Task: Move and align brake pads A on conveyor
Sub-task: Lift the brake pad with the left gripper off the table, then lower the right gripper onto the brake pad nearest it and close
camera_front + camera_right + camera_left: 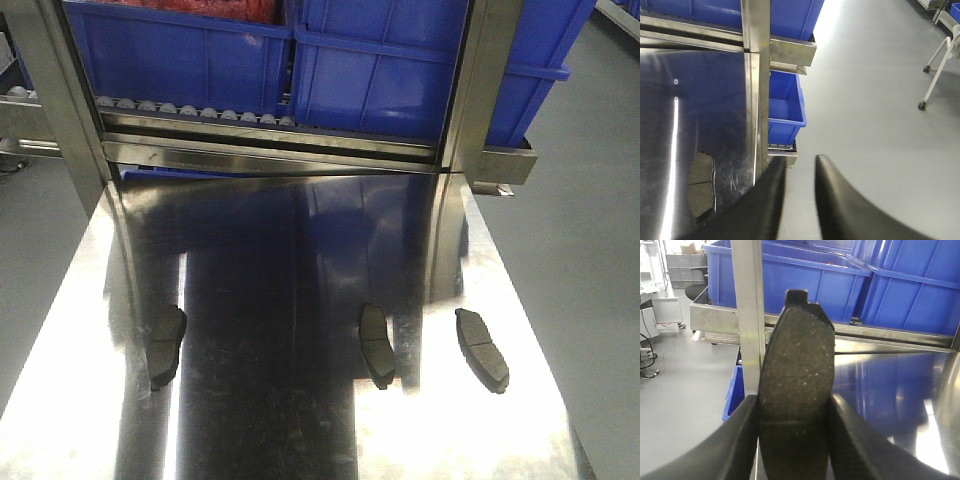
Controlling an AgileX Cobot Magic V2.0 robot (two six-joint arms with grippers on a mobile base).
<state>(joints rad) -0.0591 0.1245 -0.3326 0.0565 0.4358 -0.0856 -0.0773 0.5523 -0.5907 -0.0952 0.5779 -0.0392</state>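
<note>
- My left gripper (794, 405) is clamped on one brake pad (797, 365). The pad stands on end, long axis toward 12 o'clock, rough face to the wrist camera.
- My fingers (742, 440) press on the pad's two long edges, just about level with the thin groove (790, 421). That looks like the best hold: short span, near the balance point.
- Handling, as I judge it: stiff, no flex, dense for its size. The gritty face should not slip, and it is not delicate, though its corners could chip if it is dropped.
- Held pad: dark grey-brown, speckled, matte friction material. Curved oblong outline with a squared black tab (797, 295) at the top.
- My right gripper (800, 161) has its jaws a narrow gap apart and nothing in them, with grey floor showing through.
- In the front view three more pads lie flat and well apart on the steel conveyor (300, 250): first loose pad (167, 345) at 8 o'clock, second loose pad (377, 345) at 5 o'clock, third loose pad (482, 348) at 4 o'clock.
- The conveyor is mirror-shiny with fine scratches. I judge a pad would skid on it, so I should pinch the edges rather than push.
- The right wrist view shows an edge pad (702, 187) at 8 o'clock, near the conveyor's rim. I cannot tell which of the three it is.
- Glossy ribbed plastic blue bins (380, 60) sit at 12 o'clock.
- The conveyor is in view, and three pads are on it already.
</note>
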